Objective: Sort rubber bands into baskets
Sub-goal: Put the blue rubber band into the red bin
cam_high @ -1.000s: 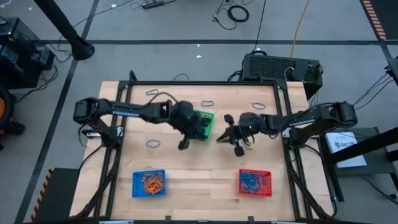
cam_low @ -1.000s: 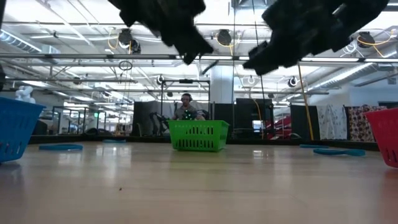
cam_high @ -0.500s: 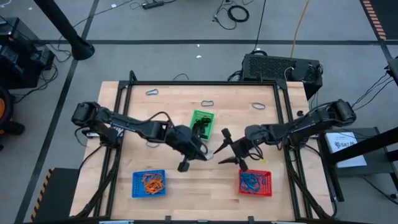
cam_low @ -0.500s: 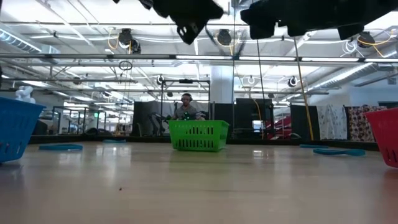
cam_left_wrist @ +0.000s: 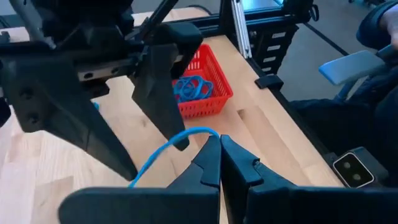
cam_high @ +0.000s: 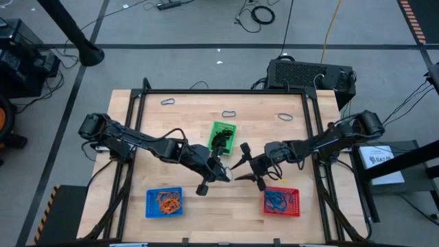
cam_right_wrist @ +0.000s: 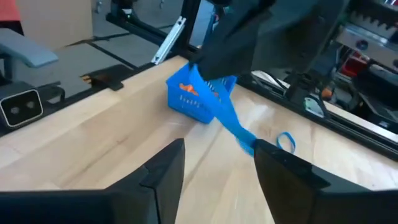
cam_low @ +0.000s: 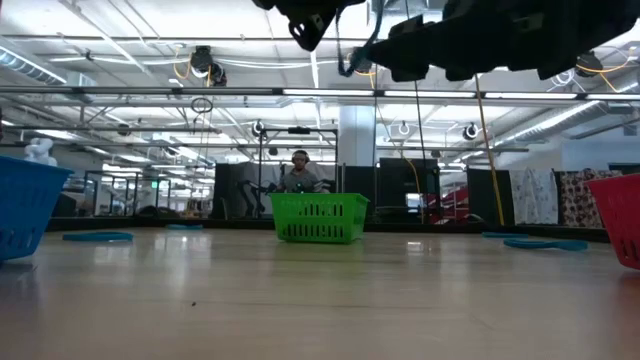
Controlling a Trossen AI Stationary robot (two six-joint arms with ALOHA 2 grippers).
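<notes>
The blue basket (cam_high: 164,202), just left of and nearer the table's front edge than the left gripper (cam_high: 226,174), holds orange rubber bands (cam_high: 167,200). That gripper's fingers are pressed together on a blue rubber band (cam_left_wrist: 163,151), a fact the wrist views make plain; from overhead the band shows pale, but its shape cannot be made out. Directly behind the two grippers sits the green basket (cam_high: 222,136), with something dark inside, probably black bands. The right gripper (cam_high: 244,167) faces the left one, its fingers spread to either side of the blue band, which the right wrist view shows running up to the left gripper's tip. The red basket (cam_high: 281,201), just right of and in front of the right gripper, holds blue bands (cam_left_wrist: 192,87). Loose bands (cam_high: 229,114) lie along the far side of the table beyond the green basket. The low view alone shows a person (cam_low: 299,172) seated behind the table. No writing is legible.
</notes>
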